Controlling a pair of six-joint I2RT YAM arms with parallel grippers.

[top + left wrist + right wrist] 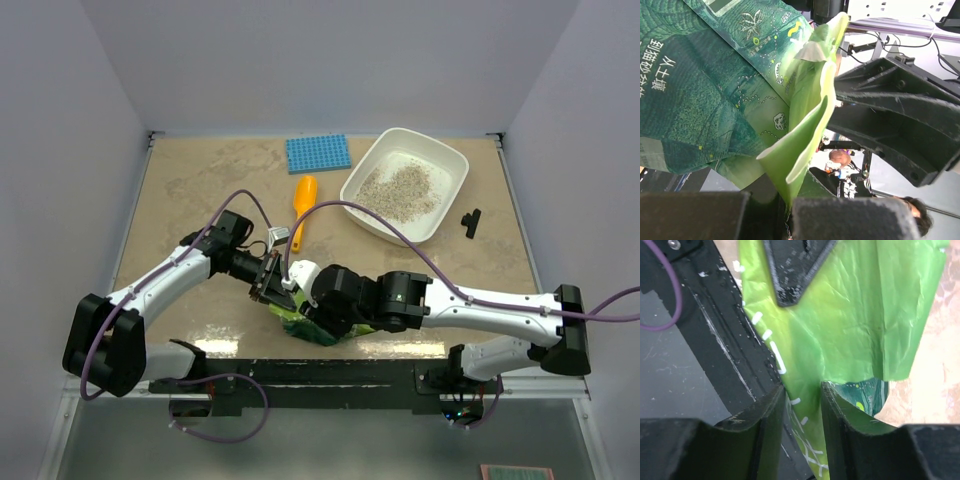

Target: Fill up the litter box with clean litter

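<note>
Overhead view of a beige counter [190,180]. At the left, the left claw [272,282] is clamped together on the pale edge of a green litter bag [306,328], which sits at the middle of the near edge. An orange scoop [303,205] lies mid-counter, and a blue studded mat [318,153] lies at the far edge. The right claw [802,390] straddles a fold of the bag; whether it pinches cannot be told. Near the far right corner, the white litter box [442,158] holds a heap of clean litter [400,190]. A small black clip [470,222] lies beside it.
</note>
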